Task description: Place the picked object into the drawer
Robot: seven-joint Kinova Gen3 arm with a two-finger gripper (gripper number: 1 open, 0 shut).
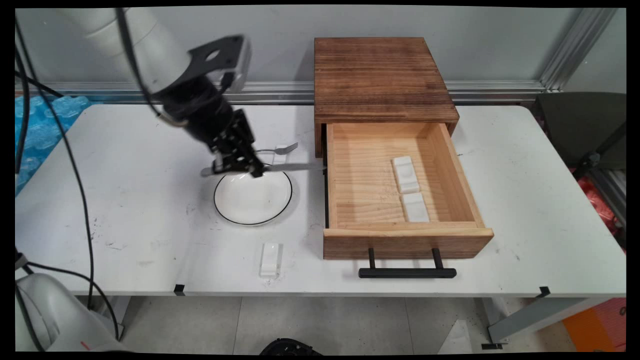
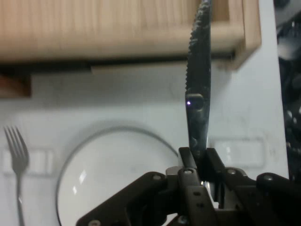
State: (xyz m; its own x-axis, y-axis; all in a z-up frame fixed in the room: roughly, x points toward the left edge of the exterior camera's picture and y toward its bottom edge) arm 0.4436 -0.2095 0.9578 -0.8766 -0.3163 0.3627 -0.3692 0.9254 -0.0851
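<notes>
Jaws clamped on knife (image 1: 280, 168) near handle end, gripper (image 1: 239, 167) centre-left of frame, blade level over far rim of plate (image 1: 252, 197), tip at open drawer (image 1: 370, 210) side wall. Fork (image 1: 279, 149) behind on a rest; two rests (image 1: 409, 187) in drawer, one rest (image 1: 270, 259) bottom centre.

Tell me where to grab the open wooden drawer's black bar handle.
Grip the black bar handle at mid-span, between its two posts, coming from above: the bar lies level, clear of the wooden drawer front, leaving room either side. The end effector holds a serrated metal knife.
</notes>
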